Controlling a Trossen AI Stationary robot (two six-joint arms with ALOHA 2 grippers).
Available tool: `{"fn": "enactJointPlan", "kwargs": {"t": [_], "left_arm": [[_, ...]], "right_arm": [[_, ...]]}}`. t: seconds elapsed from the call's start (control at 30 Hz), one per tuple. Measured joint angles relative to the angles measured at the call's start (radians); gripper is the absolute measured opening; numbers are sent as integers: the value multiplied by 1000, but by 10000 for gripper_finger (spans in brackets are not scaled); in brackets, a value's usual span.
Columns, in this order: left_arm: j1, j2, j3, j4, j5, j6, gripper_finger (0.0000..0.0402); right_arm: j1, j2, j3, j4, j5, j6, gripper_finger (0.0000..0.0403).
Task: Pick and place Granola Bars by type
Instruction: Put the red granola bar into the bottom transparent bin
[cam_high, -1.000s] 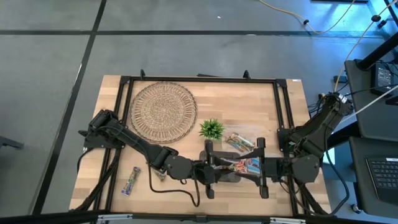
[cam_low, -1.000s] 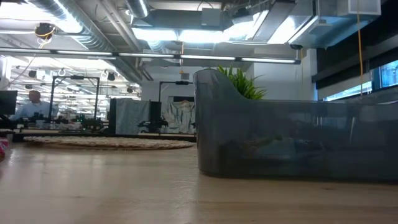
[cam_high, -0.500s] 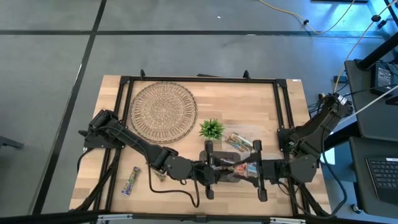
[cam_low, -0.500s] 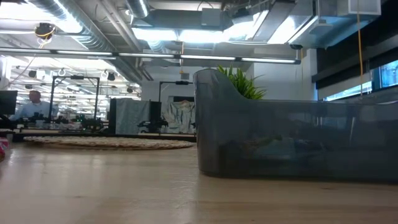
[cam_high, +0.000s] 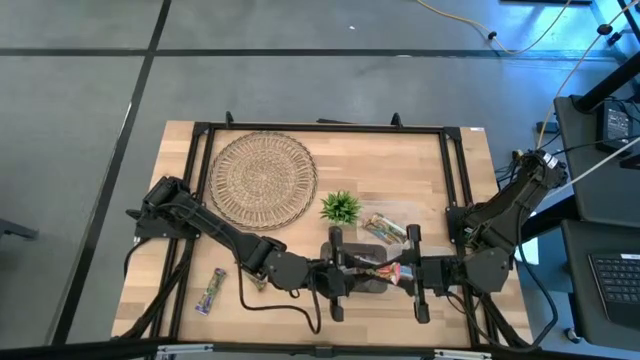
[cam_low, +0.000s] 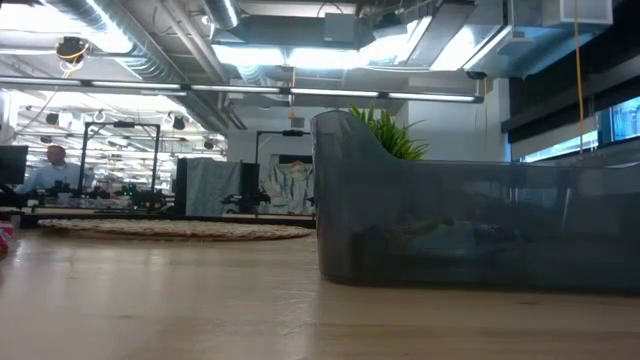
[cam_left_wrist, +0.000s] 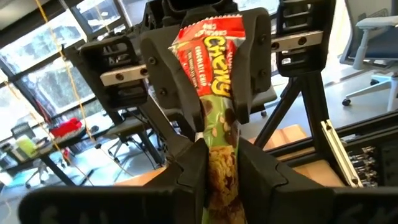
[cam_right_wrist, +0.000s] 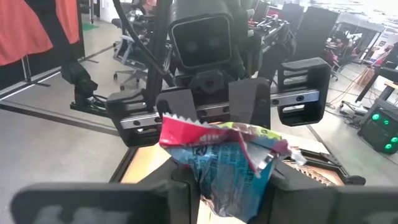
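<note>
Both grippers meet at the table's near edge, facing each other over a clear bin (cam_low: 480, 225). The left gripper (cam_left_wrist: 221, 168) is closed on a green-and-red Chewy granola bar (cam_left_wrist: 214, 93). Its far end lies between the fingers of the right gripper (cam_right_wrist: 227, 186), which in turn clamps it. In the high view the two grippers are nearly touching.

The step in hand appears to be a bar exchange between the arms. To do it well:

- Confirm one gripper has a firm hold before the other releases.
- Release only one gripper at a time.
- Draw the arms apart slowly and in line, since the wrapper is slippery and crushes easily.

More bars (cam_high: 385, 228) rest in the bin beside the small plant (cam_high: 341, 207). One bar (cam_high: 210, 291) lies alone near the table's left front, and the woven mat (cam_high: 262, 178) is bare.
</note>
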Motion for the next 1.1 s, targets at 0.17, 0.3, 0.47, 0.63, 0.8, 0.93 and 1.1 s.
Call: {"fn": "enactJointPlan", "kwargs": {"t": [0.17,0.3,0.47,0.63,0.8,0.93,1.1], "left_arm": [[-6,0,0,-12,-17,-7,100],[-26,0,0,-85,-132,-4,136],[-65,0,0,-203,-331,-37,168],[-94,0,0,-360,-430,-185,178],[-97,-2,0,-618,-412,-549,173],[-69,-4,-1,-840,-240,-831,175],[-30,-4,-6,-1008,-48,-1034,175]], "right_arm": [[0,-2,0,-8,0,0,84],[11,-23,0,-87,25,68,84],[24,-64,1,-264,28,271,84],[23,-90,2,-598,-18,626,84],[24,-76,2,-923,-217,1029,84],[23,-36,2,-1068,-345,1199,84],[22,45,2,-1133,-402,1240,85]]}}
